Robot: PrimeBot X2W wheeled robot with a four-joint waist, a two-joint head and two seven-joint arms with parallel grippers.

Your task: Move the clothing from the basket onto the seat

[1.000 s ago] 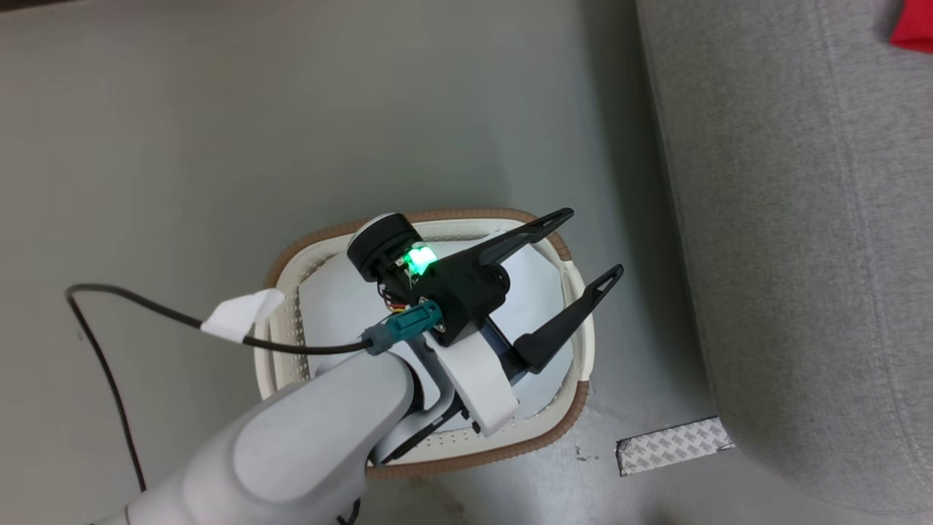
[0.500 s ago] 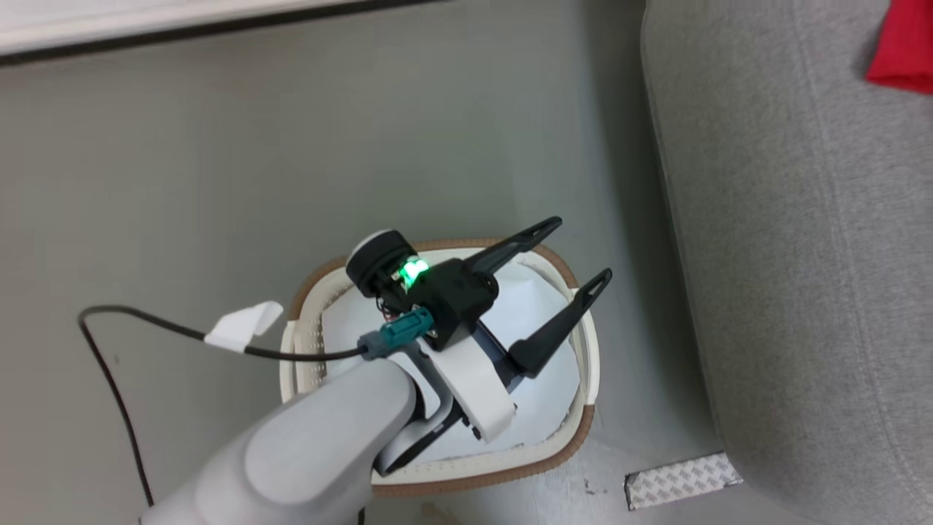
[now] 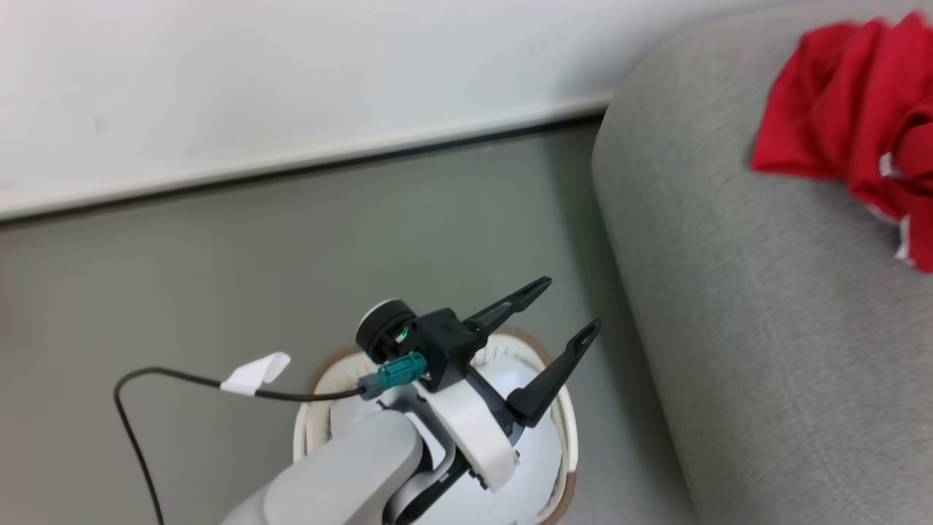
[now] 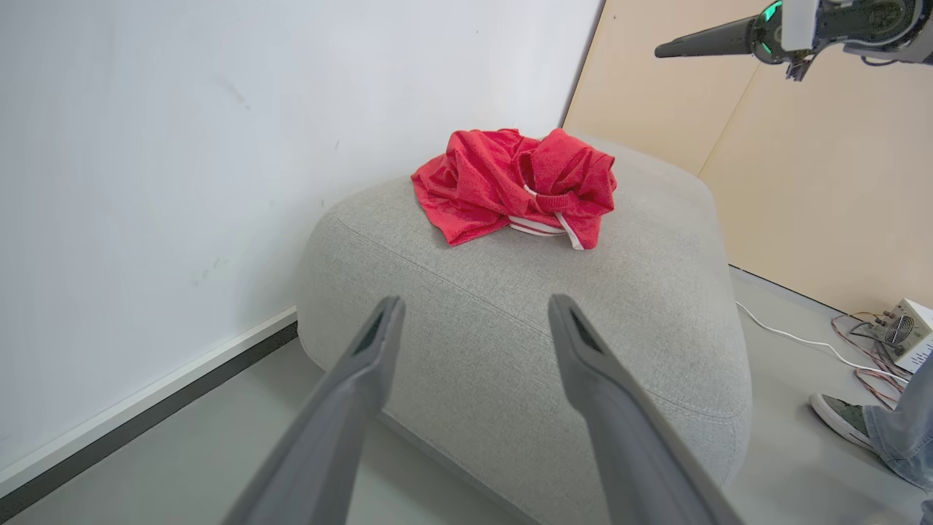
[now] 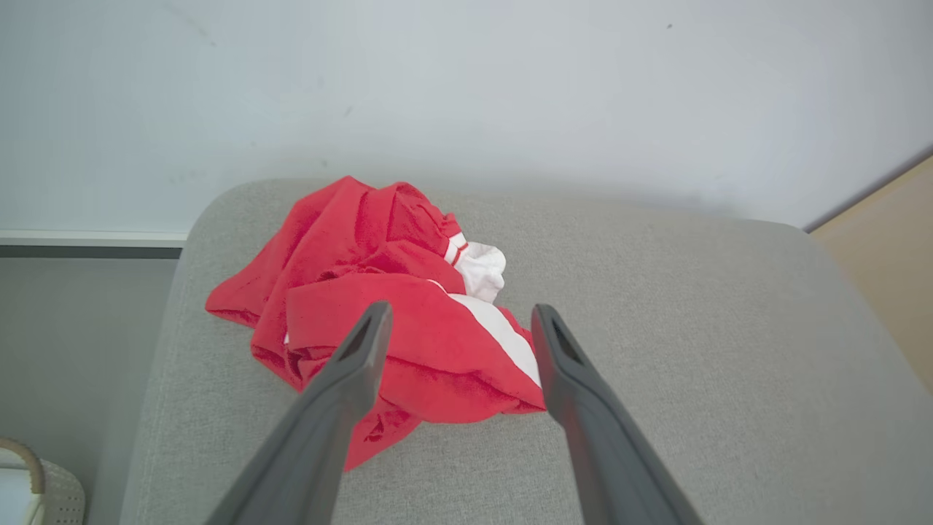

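Grey upholstered seat [image 4: 510, 313], with the basket [image 3: 305, 437] on the floor [image 3: 219, 292] beside it. The clothing [image 4: 503, 182] lies crumpled on the seat, red with white trim. Left gripper [image 3: 570, 302] and right gripper [image 5: 461, 310] both gape, empty. The cloth looks light and limp; pinch a raised fold.

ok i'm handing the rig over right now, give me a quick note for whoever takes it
Left gripper: open, empty, hovering over the oval white plastic basket with brown braided rim.
Right gripper: open, empty, above the bright red fabric clothing.
Clothing: one crumpled pile on the large grey upholstered seat.
Done: visible part of the basket shows white lining, no red.
Left: the left arm hides part of the basket; check there before finishing.
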